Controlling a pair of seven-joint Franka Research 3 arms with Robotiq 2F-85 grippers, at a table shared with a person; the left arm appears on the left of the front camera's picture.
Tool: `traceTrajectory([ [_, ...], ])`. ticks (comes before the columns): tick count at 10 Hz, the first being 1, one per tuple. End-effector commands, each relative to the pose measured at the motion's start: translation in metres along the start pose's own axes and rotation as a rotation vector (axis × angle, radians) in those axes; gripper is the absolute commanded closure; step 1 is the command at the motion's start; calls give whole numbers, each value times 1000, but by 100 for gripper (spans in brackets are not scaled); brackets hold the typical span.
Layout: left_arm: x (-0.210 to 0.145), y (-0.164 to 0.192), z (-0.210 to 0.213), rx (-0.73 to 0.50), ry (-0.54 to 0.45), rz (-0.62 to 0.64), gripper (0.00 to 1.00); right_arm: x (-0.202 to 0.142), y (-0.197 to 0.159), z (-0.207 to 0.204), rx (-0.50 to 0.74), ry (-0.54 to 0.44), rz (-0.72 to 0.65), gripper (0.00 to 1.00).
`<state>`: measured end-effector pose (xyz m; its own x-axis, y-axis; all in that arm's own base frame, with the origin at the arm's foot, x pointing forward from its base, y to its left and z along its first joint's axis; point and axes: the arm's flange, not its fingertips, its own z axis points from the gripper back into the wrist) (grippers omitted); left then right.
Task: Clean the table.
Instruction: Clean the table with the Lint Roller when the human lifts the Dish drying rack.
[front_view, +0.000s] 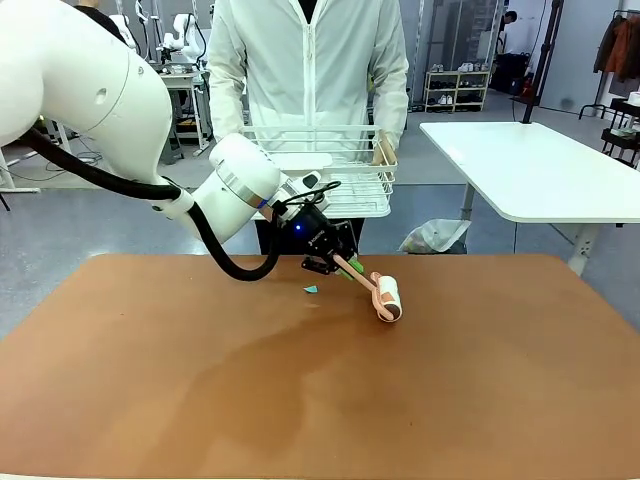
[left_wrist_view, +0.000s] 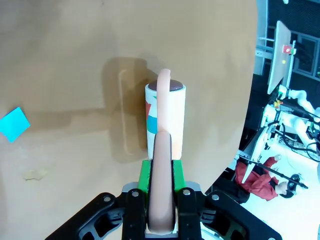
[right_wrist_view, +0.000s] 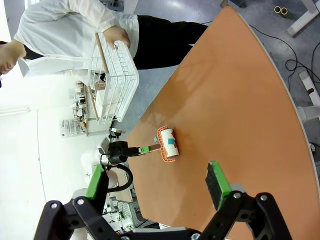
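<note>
Jaws of the left gripper (left_wrist_view: 161, 200) are squeezing tight on the pink handle of a lint roller (front_view: 388, 297), with green pads pressing on both sides of it. Its white roll is lying on the table (front_view: 300, 420), pointing away from the gripper. The table's top is flat, dull and reddish-brown, and the roller is sitting near its far edge, about in the middle. A dark shadow is falling on the wood just beside the roller. A small teal paper scrap (front_view: 311, 289) is lying on the top near the roller, on the robot's left of it, not touching it. A tiny pale crumb (left_wrist_view: 35, 174) is sitting a little farther off on that same side. The right gripper (right_wrist_view: 157, 180) is hanging well apart from the roller, with its jaws spreading wide and gripping nothing. Beyond the roller, past the far edge, a person (front_view: 310, 60) in a white jacket is standing and holding a white wire basket (front_view: 330, 131). Off to the right of the roller a white table (front_view: 540, 170) is standing on a grey floor (front_view: 90, 230).
</note>
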<state>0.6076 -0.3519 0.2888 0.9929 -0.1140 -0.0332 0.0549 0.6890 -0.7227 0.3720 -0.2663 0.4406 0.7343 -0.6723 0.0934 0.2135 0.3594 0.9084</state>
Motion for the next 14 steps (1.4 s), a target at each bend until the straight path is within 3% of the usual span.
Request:
traceTrajectory([
  [1,-16,-3,20,13,42,-32,79,0,2,1,23,-5,10,0],
  [2,-36,-23,47,-48,66,-83,79,0,2,1,23,-5,10,0],
  [4,-80,-27,126,-69,-25,-120,79,0,2,1,23,-5,10,0],
  [7,-111,52,208,29,-16,-100,79,0,2,1,23,-5,10,0],
  [9,-112,94,253,92,-125,-97,79,0,2,1,23,-5,10,0],
  [11,-105,118,273,92,-107,-102,79,0,2,1,23,-5,10,0],
  [14,-84,120,268,144,-121,-104,79,0,2,1,23,-5,10,0],
])
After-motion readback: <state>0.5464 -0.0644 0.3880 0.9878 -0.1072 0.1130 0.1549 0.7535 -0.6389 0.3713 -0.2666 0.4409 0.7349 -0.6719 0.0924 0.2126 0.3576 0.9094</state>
